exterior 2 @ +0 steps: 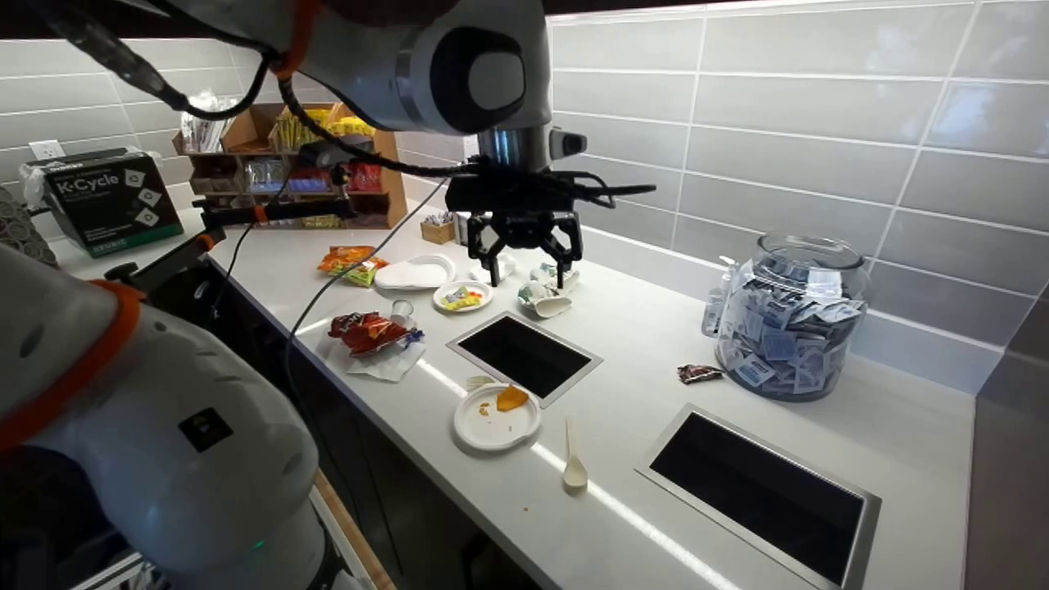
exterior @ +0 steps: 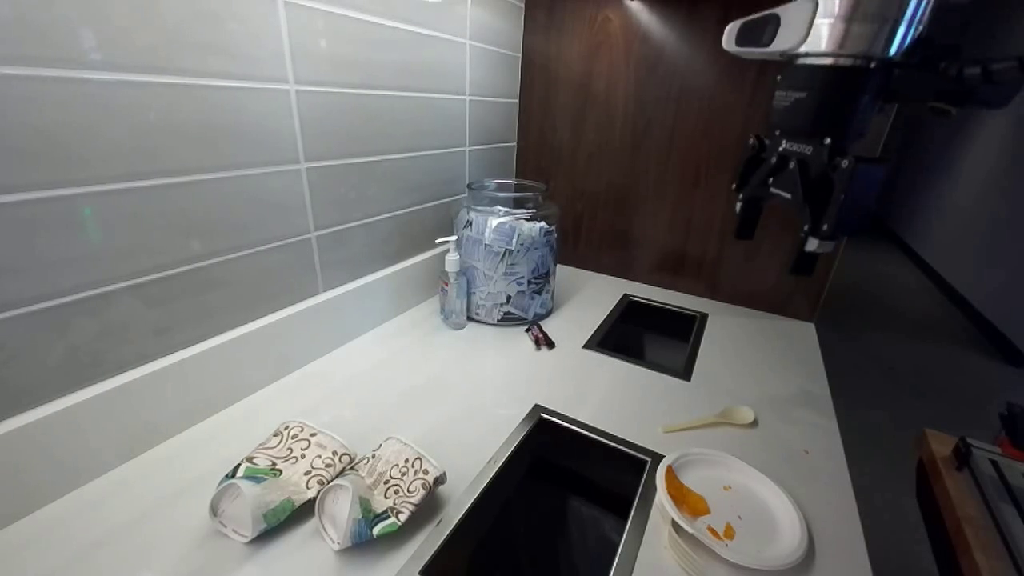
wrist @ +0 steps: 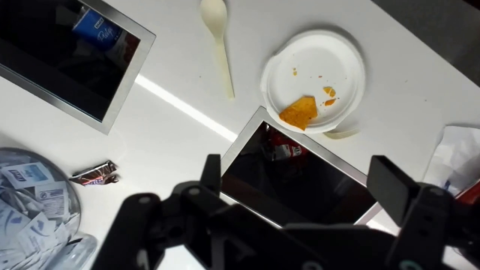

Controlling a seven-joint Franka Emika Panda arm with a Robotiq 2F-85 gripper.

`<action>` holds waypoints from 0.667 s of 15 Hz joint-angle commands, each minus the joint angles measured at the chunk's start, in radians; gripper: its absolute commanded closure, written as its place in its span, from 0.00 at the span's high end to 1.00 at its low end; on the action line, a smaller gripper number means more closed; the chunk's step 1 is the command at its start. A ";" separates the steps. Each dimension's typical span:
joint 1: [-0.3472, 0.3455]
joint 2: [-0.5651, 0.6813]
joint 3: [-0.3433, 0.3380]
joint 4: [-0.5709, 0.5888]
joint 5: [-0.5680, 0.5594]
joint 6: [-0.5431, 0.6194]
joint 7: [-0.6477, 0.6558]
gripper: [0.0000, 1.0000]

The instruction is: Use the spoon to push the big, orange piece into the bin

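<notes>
Resting on a round, white, shallow plate [wrist: 322, 56], near its edge: a big, orange, angular, chip-like piece [wrist: 299, 112], with smaller orange crumbs [wrist: 327, 90] beside it. Right at that same edge, the thin metal rim of a black, rectangular bin [wrist: 333, 159], sunk into the smooth white countertop [wrist: 168, 131], with red-and-white packaging [wrist: 288, 151] visible inside. Partly hidden by the plate, a pale fork [wrist: 343, 134]. Lying on the countertop near the plate but apart from it, a small, pale beige, long-handled spoon [wrist: 220, 48]. Past the spoon, away from the plate, a second black, rectangular opening [wrist: 127, 82], metal-rimmed, with blue packaging [wrist: 93, 30] inside. Hanging above the countertop, well apart from plate and spoon, a black, two-fingered gripper [exterior 2: 529, 274], pointing downward with jaws spread wide. Farther out, in both exterior views, a clear glass jar [exterior: 508, 198] full of white-and-blue packets [exterior: 508, 264], a clear pump bottle [exterior: 454, 300] just beside it, and a dark brown wrapper [wrist: 95, 174] nearby. Lying on their sides, two squashed, patterned paper cups [exterior: 300, 456].
</notes>
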 commanded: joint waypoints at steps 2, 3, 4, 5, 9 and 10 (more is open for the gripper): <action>0.007 0.007 -0.059 -0.127 0.015 0.116 -0.091 1.00; -0.001 0.006 -0.030 -0.075 0.000 0.070 -0.050 1.00; -0.002 0.010 -0.039 -0.095 0.002 0.083 -0.062 1.00; -0.004 0.013 -0.045 -0.107 0.003 0.092 -0.070 1.00; -0.004 0.014 -0.047 -0.110 0.003 0.095 -0.075 1.00; -0.004 0.014 -0.047 -0.110 0.003 0.095 -0.075 1.00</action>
